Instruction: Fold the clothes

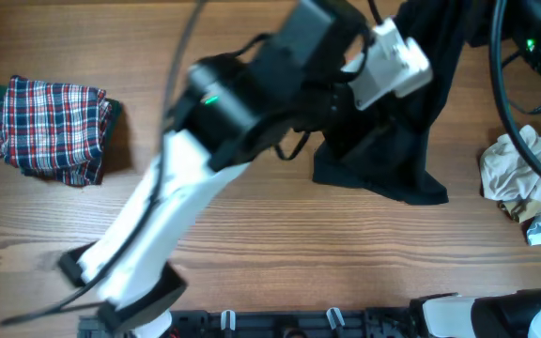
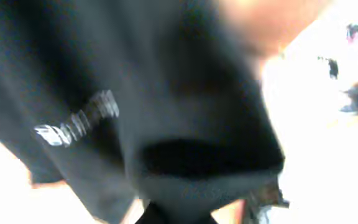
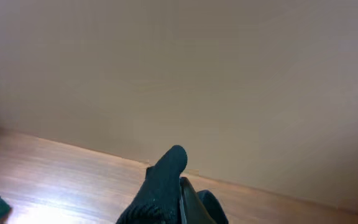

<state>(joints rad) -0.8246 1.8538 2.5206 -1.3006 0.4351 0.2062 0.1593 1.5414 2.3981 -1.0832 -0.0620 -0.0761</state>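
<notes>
The black polo shirt (image 1: 383,150) hangs lifted at the back right, and its lower edge rests on the table. My left gripper (image 1: 400,62) reaches in from the front left. It is shut on the shirt's upper part. In the left wrist view black cloth (image 2: 185,93) covers the left and middle of the frame, with the white logo (image 2: 79,121) at the left and the gripper (image 2: 179,216) pinching a fold at the bottom edge. My right gripper (image 3: 180,186) is raised and shut on a bunched bit of the black shirt (image 3: 166,174). A folded plaid garment (image 1: 50,127) lies at the far left.
A heap of white and pale clothes (image 1: 524,183) lies at the table's right edge. The right arm and its cables (image 1: 533,42) hang over the back right corner. In the right wrist view a plain wall (image 3: 197,74) stands behind the table.
</notes>
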